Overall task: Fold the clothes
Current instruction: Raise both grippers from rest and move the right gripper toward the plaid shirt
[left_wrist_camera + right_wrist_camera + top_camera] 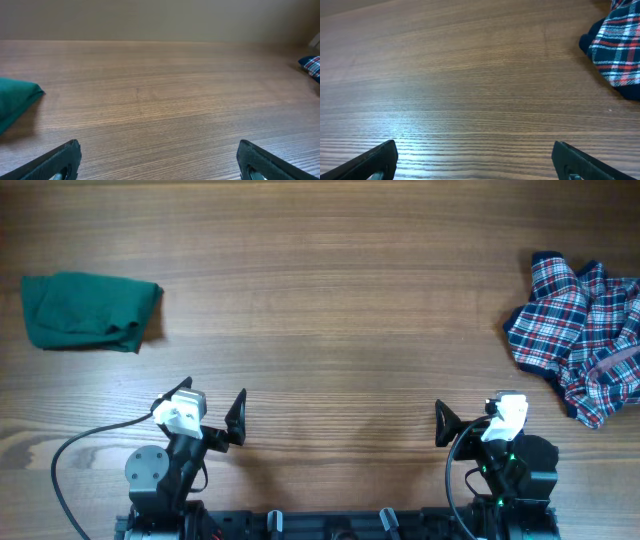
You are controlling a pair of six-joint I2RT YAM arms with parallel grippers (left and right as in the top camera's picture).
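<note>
A crumpled red, navy and white plaid garment [578, 335] lies at the table's right edge. It also shows in the right wrist view [618, 47], and a corner of it shows in the left wrist view [312, 65]. A folded green cloth [88, 312] lies at the far left, and its edge shows in the left wrist view [15, 100]. My left gripper [208, 408] [159, 162] is open and empty near the table's front edge. My right gripper [472, 418] [476, 162] is open and empty at the front right, short of the plaid garment.
The wooden table [330, 310] stretches between the two cloths. A black cable [70, 450] loops beside the left arm's base at the front edge.
</note>
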